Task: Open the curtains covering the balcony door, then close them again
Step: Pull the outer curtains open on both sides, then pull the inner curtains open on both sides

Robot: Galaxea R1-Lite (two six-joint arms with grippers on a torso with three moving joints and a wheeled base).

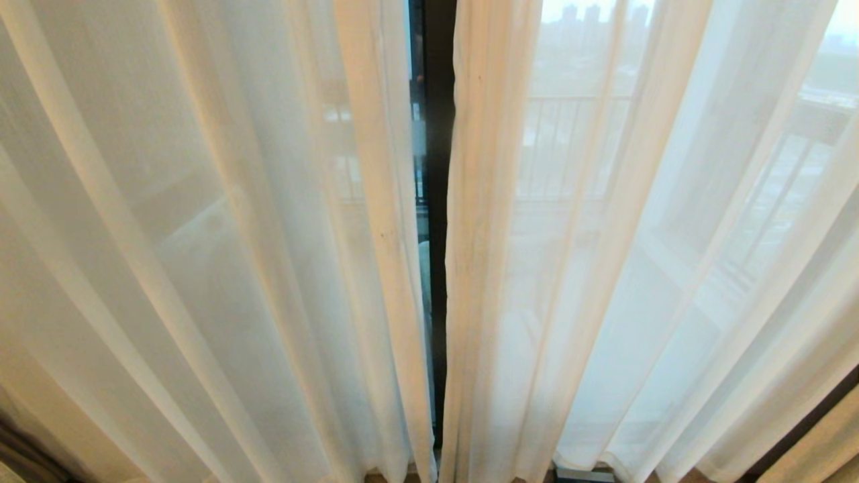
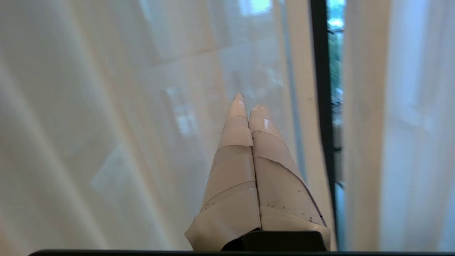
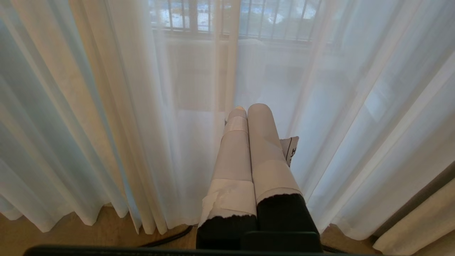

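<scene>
1. From my head, the curtains (image 1: 221, 255) fill nearly everything: thin white sheers in long pleats, drawn across with one narrow slit left down the middle.
2. In that slit stands a dark upright of the balcony door (image 1: 439, 201) frame; the glass to either side of it is veiled by the sheers, so I only get hazy shapes through the fabric.
3. Right of the frame, through the cloth, I can faintly make out a railing (image 1: 570, 147) and pale buildings beyond it. Details are lost.
4. Low in the corner far right of the frame, a strip of heavier cream drape (image 1: 822, 446) pokes in, cut off by the edge. Neither of my arms shows here.
5. Left wrist camera now: my left gripper (image 2: 249, 103) has its taped fingers pressed together on nothing, tips pointing at the sheer just beside the dark frame (image 2: 321, 106). Whether the tips touch the cloth I cannot tell.
6. The slit past the frame gives a blurred sliver of outdoors.
7. Right wrist camera: my right gripper (image 3: 249, 108) is also pinched together and empty, low before the sheers (image 3: 89, 124).
8. A small printed tag (image 3: 291, 151) sticks out beside one finger, unreadable.
9. Railing bars (image 3: 249, 17) show through the cloth above; bare floor (image 3: 71, 238) and a dark cable (image 3: 167, 238) lie under the hems.
</scene>
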